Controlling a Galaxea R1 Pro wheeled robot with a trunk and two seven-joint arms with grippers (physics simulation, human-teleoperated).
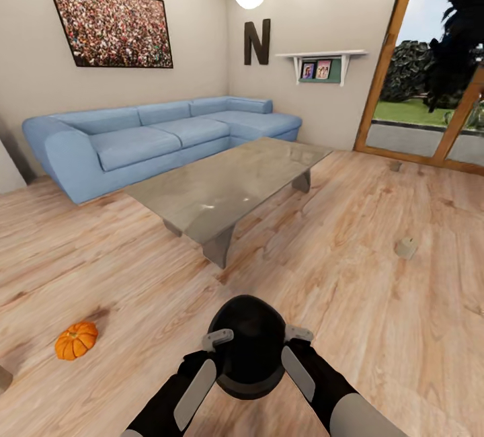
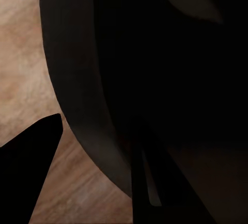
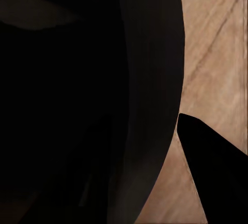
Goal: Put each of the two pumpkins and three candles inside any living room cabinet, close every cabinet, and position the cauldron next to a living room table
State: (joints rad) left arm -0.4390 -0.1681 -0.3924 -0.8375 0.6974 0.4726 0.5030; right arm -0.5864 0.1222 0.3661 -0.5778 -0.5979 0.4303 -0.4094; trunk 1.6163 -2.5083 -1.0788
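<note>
- Holding the cauldron (image 1: 246,346) between both arms low in front of the robot, over the wood floor (image 1: 376,302); that is how the head view reads.
- Left gripper (image 1: 216,341) sits on the pot's left rim, right gripper (image 1: 296,336) on its right rim. Each wrist view shows one finger inside the dark bowl and one outside over the floor, so both claws straddle the wall. Clamped tight or merely resting? I cannot tell.
- Handling call: a rigid black pot, probably on the heavy side, smooth and rounded, so likely slippery on the belly. The rim is the sensible hold, one claw on each side, opposite each other, to stop it tipping.
- Orientation: mouth faces up towards the head camera, so its axis runs roughly vertical. It is round, with no long side to speak of.
- Glass-topped coffee table (image 1: 228,185) stands just ahead, past the pot, with the blue sofa (image 1: 154,134) behind it. The cauldron belongs beside that table, and it is near but not yet alongside.
- One pumpkin (image 1: 76,340) lies on the floor left of the robot, stem pointing roughly up and right.
- A pale stubby candle (image 1: 405,247) sits on the floor well off to the right.
</note>
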